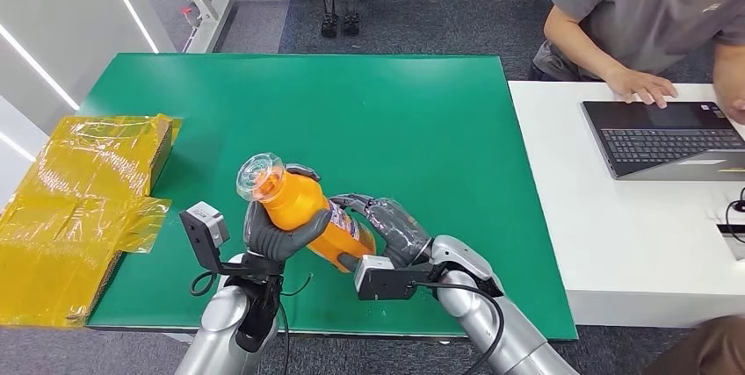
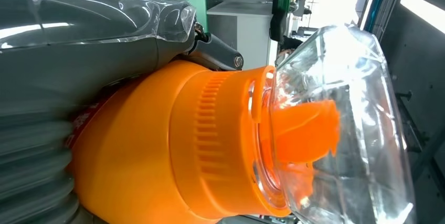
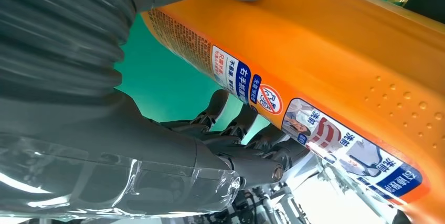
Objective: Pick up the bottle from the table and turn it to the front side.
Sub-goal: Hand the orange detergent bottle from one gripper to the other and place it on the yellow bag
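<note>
At the far left of the head view, a yellow box wrapped in clear film point(image 1: 83, 208) sits at the left edge of a green counter point(image 1: 369, 111), partly overhanging it. Near the counter's front edge, the robot's left hand point(image 1: 279, 227) grips an orange bottle point(image 1: 312, 212) around its upper body, fingers point(image 1: 303, 227) wrapped over the shoulder just below the neck. The bottle is lifted off the green surface and tilted — its clear cap point(image 1: 260, 175) points up and to the left, its base down and to the right. In the left wrist view, that cap point(image 2: 341, 129) appears as a transparent dome over an orange spout, to the right of a ribbed orange collar. Immediately right of the left hand, the right hand point(image 1: 386, 227) holds the bottle's lower half, its dark fingers point(image 3: 252, 129) curled under the base end; in the right wrist view, they are bent beneath the bottle point(image 3: 336, 61) beside a printed label point(image 3: 315, 124) with blue, white and red panels. Both hands are therefore closed on the bottle at once. Further right, touching the green counter, stands a white counter point(image 1: 615, 217) carrying an open dark laptop point(image 1: 668, 138). A person in a grey shirt point(image 1: 650, 6) sits behind it — one hand point(image 1: 646, 87) rests by the laptop's upper edge.
</note>
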`<action>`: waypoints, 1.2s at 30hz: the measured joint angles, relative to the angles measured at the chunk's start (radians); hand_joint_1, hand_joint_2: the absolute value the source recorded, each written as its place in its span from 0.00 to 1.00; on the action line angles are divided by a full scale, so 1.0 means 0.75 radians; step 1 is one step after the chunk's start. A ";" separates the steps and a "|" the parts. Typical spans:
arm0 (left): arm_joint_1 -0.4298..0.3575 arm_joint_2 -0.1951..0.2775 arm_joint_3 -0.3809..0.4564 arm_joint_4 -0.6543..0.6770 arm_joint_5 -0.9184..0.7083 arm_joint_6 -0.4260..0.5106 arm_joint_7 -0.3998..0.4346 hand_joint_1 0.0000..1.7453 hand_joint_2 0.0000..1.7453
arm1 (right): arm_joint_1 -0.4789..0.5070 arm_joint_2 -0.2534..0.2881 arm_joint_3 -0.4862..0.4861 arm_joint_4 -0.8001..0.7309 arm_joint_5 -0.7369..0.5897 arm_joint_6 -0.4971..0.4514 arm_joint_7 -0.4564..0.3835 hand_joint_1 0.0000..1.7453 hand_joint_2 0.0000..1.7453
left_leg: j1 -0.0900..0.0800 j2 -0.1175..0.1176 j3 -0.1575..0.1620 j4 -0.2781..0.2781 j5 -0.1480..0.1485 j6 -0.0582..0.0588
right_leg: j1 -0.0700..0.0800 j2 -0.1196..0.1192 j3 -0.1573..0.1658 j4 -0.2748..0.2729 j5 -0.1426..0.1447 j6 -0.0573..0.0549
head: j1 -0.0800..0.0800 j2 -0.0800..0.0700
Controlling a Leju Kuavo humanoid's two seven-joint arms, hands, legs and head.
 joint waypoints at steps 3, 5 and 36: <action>-0.001 0.000 0.002 -0.005 0.000 -0.002 0.000 1.00 1.00 | 0.003 0.000 0.003 -0.007 0.016 -0.008 0.014 0.00 1.00 | 0.000 0.000 0.000 0.000 0.000 0.000 | 0.000 0.000 0.000 0.000 0.000 0.000 | 0.000 0.000; -0.004 -0.001 0.003 -0.012 0.001 -0.002 0.000 1.00 1.00 | 0.016 0.000 0.006 -0.017 0.033 -0.036 0.030 0.00 1.00 | 0.000 0.000 0.000 0.000 0.000 0.000 | 0.000 0.000 0.000 0.000 0.000 0.000 | 0.000 0.000; -0.008 0.029 0.065 -0.114 -0.064 0.099 -0.014 1.00 1.00 | 0.421 0.027 -0.099 -0.557 -0.341 -1.013 -0.144 0.00 1.00 | 0.000 -0.001 -0.001 -0.001 0.000 0.000 | 0.000 -0.002 0.000 0.000 -0.001 0.000 | 0.000 0.000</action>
